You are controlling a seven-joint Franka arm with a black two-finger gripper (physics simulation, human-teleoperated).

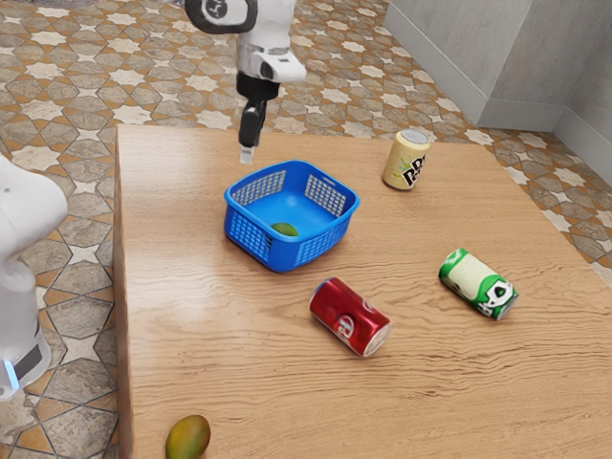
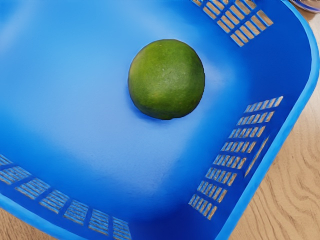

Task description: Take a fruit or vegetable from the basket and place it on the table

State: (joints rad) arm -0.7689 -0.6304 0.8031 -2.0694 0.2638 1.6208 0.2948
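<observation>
My gripper point(image 1: 249, 139) is in the exterior view, raised above the table near the basket's far-left side. The blue plastic basket point(image 1: 335, 235) stands upright on the table, with a green round fruit point(image 1: 284, 229) low inside, near its front wall and partly hidden by it. From above, in the wrist view, the green fruit point(image 2: 167, 80) rests on the blue floor of the basket point(image 2: 65, 110), apart from the slotted walls. Nothing touches the fruit apart from the basket.
On the wooden table point(image 1: 229, 354), a red can point(image 1: 350, 316) lies in front of the basket and a green-and-cream can point(image 1: 478, 284) lies farther right. A yellow can point(image 1: 406, 160) stands behind; a mango point(image 1: 188, 437) rests near the exterior view's bottom left.
</observation>
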